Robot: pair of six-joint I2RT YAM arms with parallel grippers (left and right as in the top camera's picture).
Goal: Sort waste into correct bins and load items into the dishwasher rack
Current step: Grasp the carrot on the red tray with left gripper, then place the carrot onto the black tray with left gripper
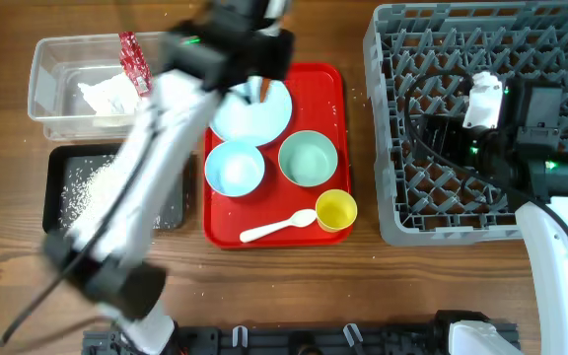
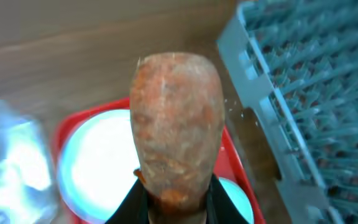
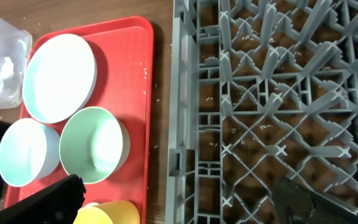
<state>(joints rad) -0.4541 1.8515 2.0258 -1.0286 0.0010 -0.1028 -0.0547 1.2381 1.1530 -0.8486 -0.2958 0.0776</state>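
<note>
A: Where's the stubby orange carrot (image 2: 178, 124)?
B: Gripped tight in the left hand (image 2: 174, 208), over the round light blue plate (image 1: 269, 116) at the far end of the flat red tray (image 1: 331, 84).
A: Which step is this, then?
B: Waste sorting, I'd judge. The dishes sit on the tray, and I see none in the big grey pegged rack (image 1: 388, 212) on the right.
A: And next?
B: A swing left and nearer, to the shallow black tub (image 1: 55, 163), I think. Loose white grains (image 1: 82, 187) lie there, while the clear plastic tub (image 1: 39, 59) beyond it holds crumpled white tissue (image 1: 106, 94) and a red foil wrapper (image 1: 132, 59). Food with food.
A: Which way does the carrot point?
B: Its long axis runs in line with the hand, blunt end leading away toward the far side. Its tilt against the bench (image 1: 284, 286) is hard to read.
A: The other arm?
B: The right hand (image 3: 176, 193) hangs over the rack, fingers (image 3: 48, 199) spread wide, holding nothing.
</note>
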